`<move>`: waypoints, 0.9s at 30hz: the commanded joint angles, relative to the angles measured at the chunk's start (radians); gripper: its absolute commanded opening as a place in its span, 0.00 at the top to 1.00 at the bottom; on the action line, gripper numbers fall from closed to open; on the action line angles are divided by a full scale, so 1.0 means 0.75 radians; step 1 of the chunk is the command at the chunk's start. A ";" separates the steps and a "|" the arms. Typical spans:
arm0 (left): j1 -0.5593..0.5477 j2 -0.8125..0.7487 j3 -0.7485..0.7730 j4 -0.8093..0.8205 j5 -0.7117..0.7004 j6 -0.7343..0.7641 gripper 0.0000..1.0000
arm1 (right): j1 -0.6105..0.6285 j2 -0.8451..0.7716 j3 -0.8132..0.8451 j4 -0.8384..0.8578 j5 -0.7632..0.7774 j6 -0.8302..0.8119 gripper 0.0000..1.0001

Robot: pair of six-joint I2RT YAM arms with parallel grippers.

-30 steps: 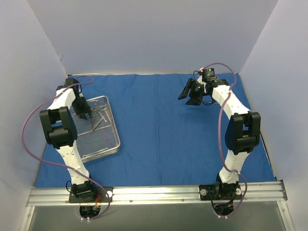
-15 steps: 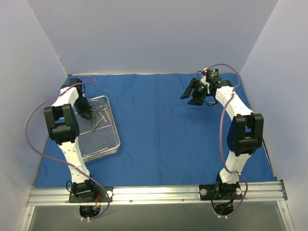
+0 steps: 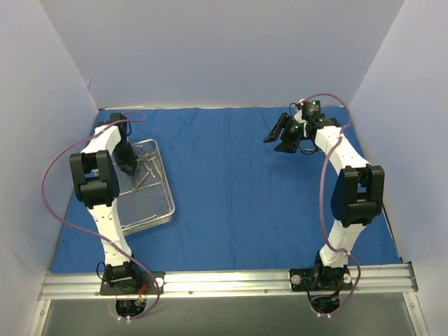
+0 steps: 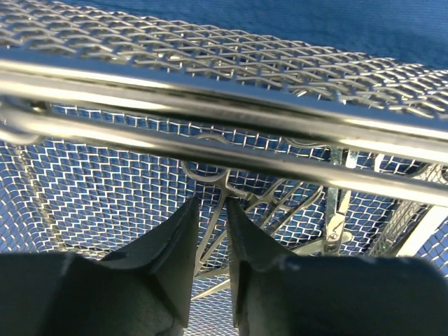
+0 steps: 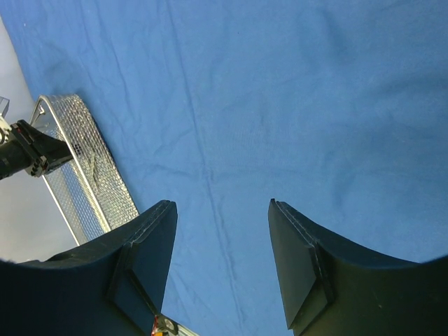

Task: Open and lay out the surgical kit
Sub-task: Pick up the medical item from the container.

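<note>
Silver instruments (image 3: 145, 166) heaped at the far end of the wire-mesh tray (image 3: 150, 210), on the left part of the spread blue cloth (image 3: 238, 189). Left gripper (image 4: 211, 203) down inside the tray, fingers nearly together around one instrument's shank, actual grip impossible to tell. Right gripper (image 5: 220, 203) above the cloth at far right, fingers about half open.

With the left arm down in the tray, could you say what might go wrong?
The left jaws straddle one instrument whose rings overlap other instruments; lifting could drag those along. The tray rim runs close by the jaws in the left wrist view, so a snag might shift the tray.
</note>
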 commanded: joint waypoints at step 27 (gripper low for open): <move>-0.019 -0.340 0.025 -0.233 -0.170 -0.002 0.98 | 0.031 -0.036 0.141 -0.066 -0.055 -0.037 0.45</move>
